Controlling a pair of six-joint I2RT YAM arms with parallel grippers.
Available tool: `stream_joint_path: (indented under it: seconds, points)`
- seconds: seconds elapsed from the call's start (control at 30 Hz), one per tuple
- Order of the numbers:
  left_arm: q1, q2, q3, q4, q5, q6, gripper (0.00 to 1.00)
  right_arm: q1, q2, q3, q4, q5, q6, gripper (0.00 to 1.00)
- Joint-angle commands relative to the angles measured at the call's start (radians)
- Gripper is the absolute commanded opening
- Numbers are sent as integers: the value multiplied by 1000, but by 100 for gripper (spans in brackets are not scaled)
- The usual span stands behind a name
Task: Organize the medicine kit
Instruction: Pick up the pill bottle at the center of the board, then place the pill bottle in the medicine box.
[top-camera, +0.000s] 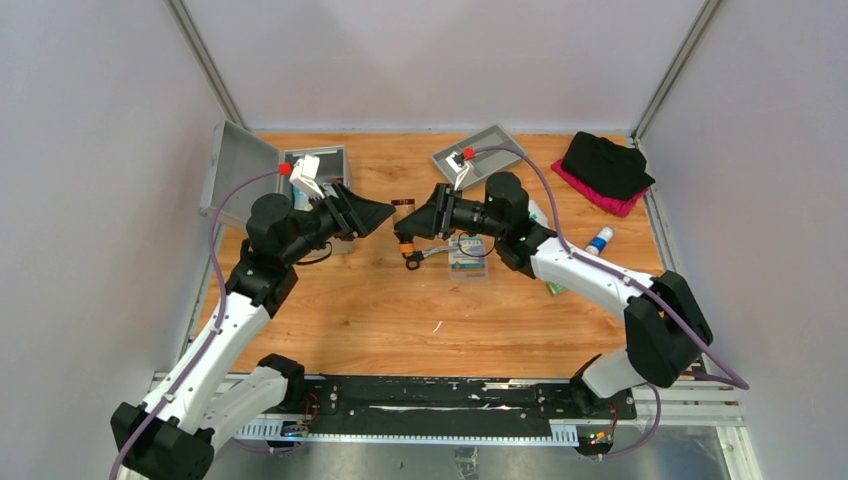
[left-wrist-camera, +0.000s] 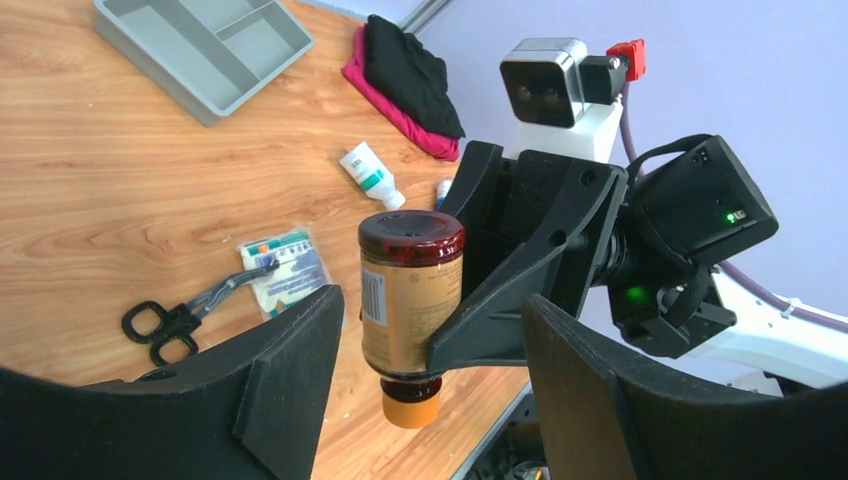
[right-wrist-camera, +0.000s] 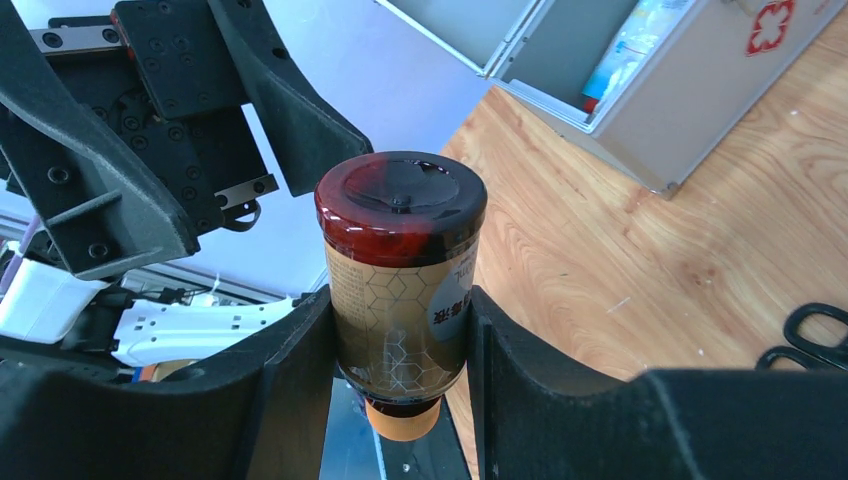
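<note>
the medicine kit sits at the far left corner of the table, lid swung open, a few items inside. stiff metal, probably weighty and slick, so its rim looks the surest hold. the right end effector is clenched on a brown bottle, cap downward, arm reaching leftward above mid-table. the left end effector faces it, released, jaws spread wide and apart from the bottle.
</note>
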Motion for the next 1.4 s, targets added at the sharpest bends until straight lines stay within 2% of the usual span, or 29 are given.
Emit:
stream_joint_path:
  seconds: [0.0,0.13,0.3,0.43,0.67,0.77,0.83,0.9,1.1,1.2,1.37]
  points:
    - [-15,-10,-4,20,-28,-20,70,27,30,34,156,-69,61,11]
    - [-25,-1,3,20,-27,-23,68,36,52,40,235,-93,106,11]
    - [-33,2,-1,20,-32,-17,67,52,67,70,248,-109,113,10]
    - [-33,4,-5,20,-31,-15,61,67,76,93,260,-140,114,10]
    - [-34,3,-6,20,-36,-12,46,85,80,102,262,-156,100,11]
    - [-34,3,-6,21,-36,-9,36,87,84,104,258,-159,97,13]
    - [-33,4,-5,22,-38,-1,28,85,81,100,237,-150,80,19]
    - [-33,4,1,17,-46,7,23,85,63,102,171,-121,43,31]
    - [-34,9,66,-97,-95,108,22,81,-32,94,-105,24,-102,56]
    - [-33,32,106,-169,-114,167,22,80,-94,105,-321,142,-217,67]
    - [-31,89,172,-252,-158,248,22,79,-188,90,-544,315,-322,73]
